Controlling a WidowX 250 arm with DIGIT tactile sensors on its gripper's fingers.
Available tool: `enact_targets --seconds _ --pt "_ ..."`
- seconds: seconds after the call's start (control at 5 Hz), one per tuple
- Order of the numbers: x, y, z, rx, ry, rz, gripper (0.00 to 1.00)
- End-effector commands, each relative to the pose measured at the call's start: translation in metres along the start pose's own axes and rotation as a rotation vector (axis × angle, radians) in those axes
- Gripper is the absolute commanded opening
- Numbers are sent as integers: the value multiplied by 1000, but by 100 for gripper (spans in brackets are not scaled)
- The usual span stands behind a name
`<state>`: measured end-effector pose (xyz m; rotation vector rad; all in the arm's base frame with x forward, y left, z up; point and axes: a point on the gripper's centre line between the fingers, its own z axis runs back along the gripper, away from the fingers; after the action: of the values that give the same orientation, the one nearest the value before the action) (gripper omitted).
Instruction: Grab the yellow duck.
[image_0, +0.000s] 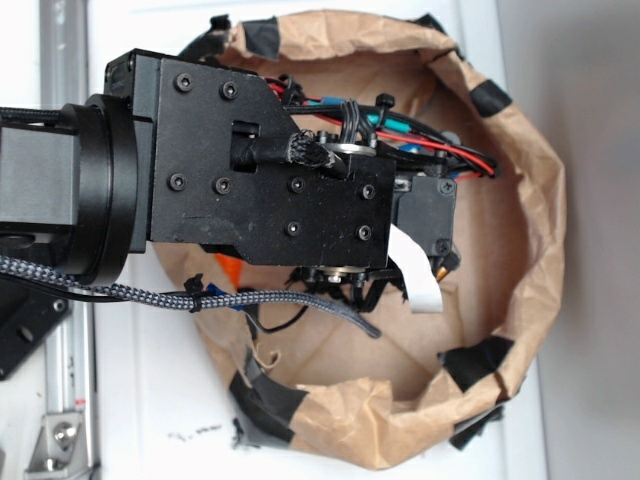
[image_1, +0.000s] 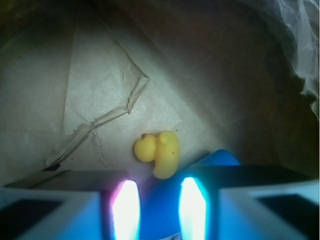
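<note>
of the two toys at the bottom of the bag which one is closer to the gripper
The blue object: it sits between the gripper fingers in the wrist view. The yellow duck lies just beyond it on the bag floor.

A lab-style robot bench: white tabletop (image_0: 150, 400), aluminium rail (image_0: 62, 400), taped brown paper bag (image_0: 540, 230).
</note>
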<state>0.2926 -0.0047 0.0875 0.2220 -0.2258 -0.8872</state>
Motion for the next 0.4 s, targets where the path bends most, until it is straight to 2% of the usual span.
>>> enact_targets --seconds 0.0,0.2 --pt "-4 -5 -22 -16 -101 -233 100" --pt "-2 -2 -37 -38 -115 -277 100"
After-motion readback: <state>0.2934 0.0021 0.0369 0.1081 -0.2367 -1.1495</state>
